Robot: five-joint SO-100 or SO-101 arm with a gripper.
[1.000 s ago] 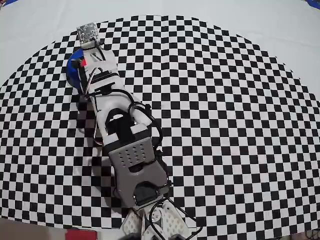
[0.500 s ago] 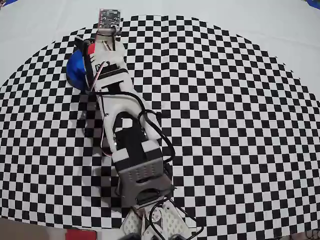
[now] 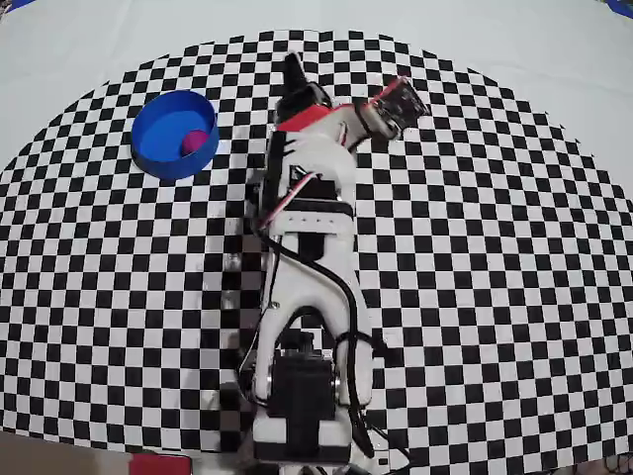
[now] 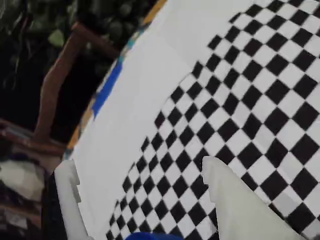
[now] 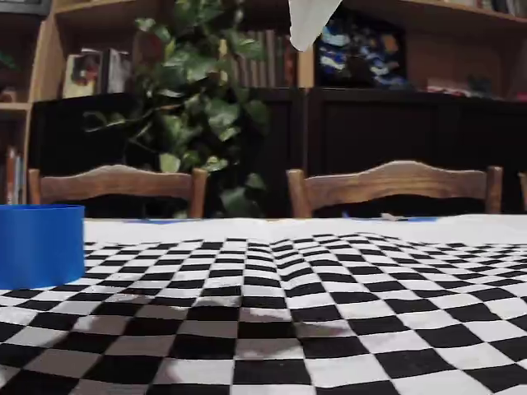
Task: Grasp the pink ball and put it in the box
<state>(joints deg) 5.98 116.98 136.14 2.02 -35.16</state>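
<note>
The box [image 3: 173, 134], a round, smooth blue tub with a low wall, sat near the far-left edge of the checkered cloth [image 3: 475, 247] and cradled the pink ball [image 3: 195, 142] against its right wall, so the drop looked made. The white plastic gripper [image 4: 142, 172] hung well apart from it, fingers spread wide and empty.

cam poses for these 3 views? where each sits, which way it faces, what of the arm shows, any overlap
Overhead view: above the table, looking straight down; whole arm, pink ball inside the box.
Wrist view: on the arm, angled over the checkered cloth toward its edge; both white fingers of the open, empty pincer.
Fixed view: low at table height, facing chairs and shelves; only a white arm tip at top.
Shared: overhead and fixed views both show the box.
</note>
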